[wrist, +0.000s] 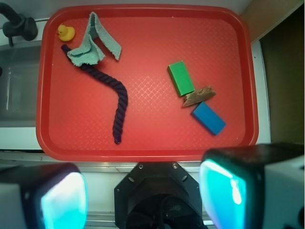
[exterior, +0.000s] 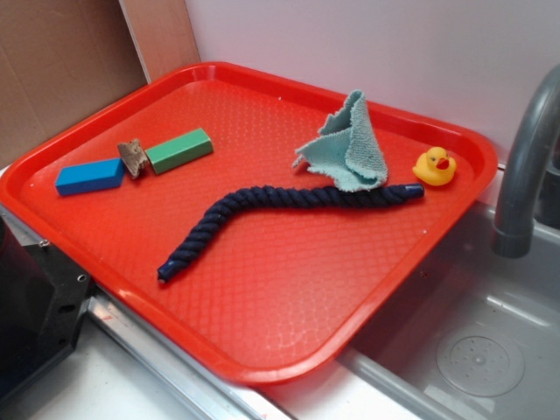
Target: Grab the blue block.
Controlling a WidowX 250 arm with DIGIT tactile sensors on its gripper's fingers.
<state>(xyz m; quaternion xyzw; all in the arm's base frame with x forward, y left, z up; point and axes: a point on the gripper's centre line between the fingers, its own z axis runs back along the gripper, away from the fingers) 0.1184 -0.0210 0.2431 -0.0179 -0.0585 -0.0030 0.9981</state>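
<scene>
The blue block [exterior: 89, 176] lies flat at the left end of the red tray [exterior: 262, 341]. In the wrist view the blue block [wrist: 208, 118] is at the tray's right side, far below the gripper. A brown chip [exterior: 133, 157] sits between it and the green block [exterior: 179, 150]; in the wrist view the chip [wrist: 198, 96] touches both blocks. My gripper [wrist: 147, 195] is high above the tray's near edge, open and empty, with its two teal-padded fingers [wrist: 64, 200] wide apart. The gripper does not show in the exterior view.
A dark navy rope [exterior: 271, 214] runs across the tray's middle. A teal cloth [exterior: 350, 144] and a yellow duck [exterior: 435, 166] are at the far right. A grey faucet [exterior: 525, 166] and a sink [exterior: 472, 350] lie to the right. A black robot base [exterior: 35, 306] is at the lower left.
</scene>
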